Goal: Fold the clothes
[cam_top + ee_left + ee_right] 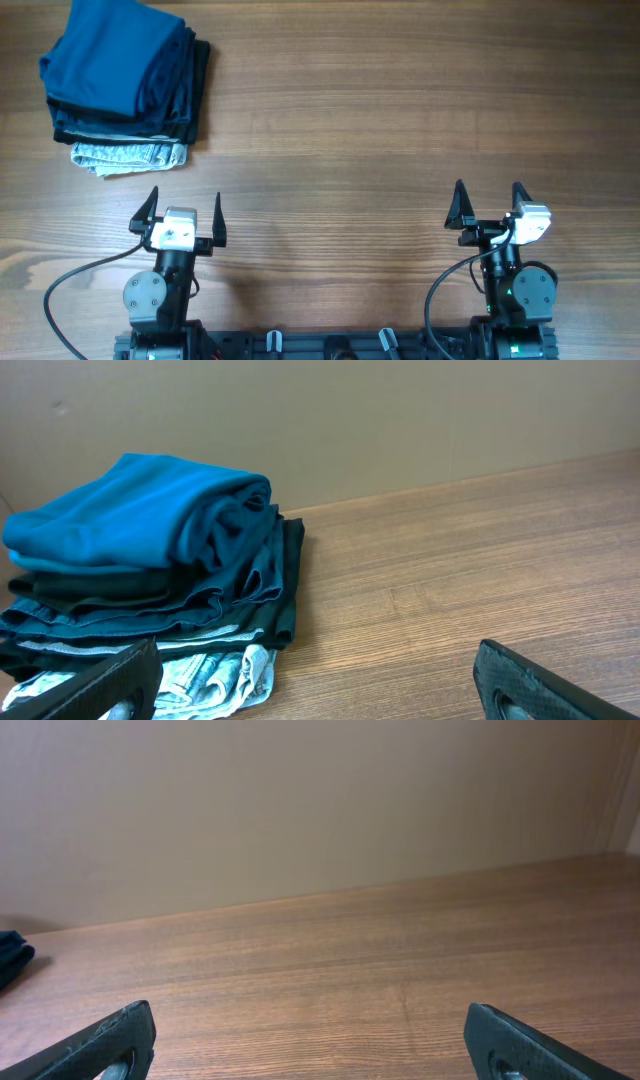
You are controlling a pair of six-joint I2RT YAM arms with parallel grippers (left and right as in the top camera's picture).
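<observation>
Both my arms sit parked at 6 o'clock, left gripper [185,196] and right gripper [487,192] spread wide and empty. At 10 o'clock the blue T-shirt [108,50] tops a stack of folded garments [182,112]. It looks folded, perhaps loosely, so I judge little remains.

T-shirt [105,55] atop folded pile [130,153], pile at far-left corner of table [400,110], left arm [165,275] before it
</observation>
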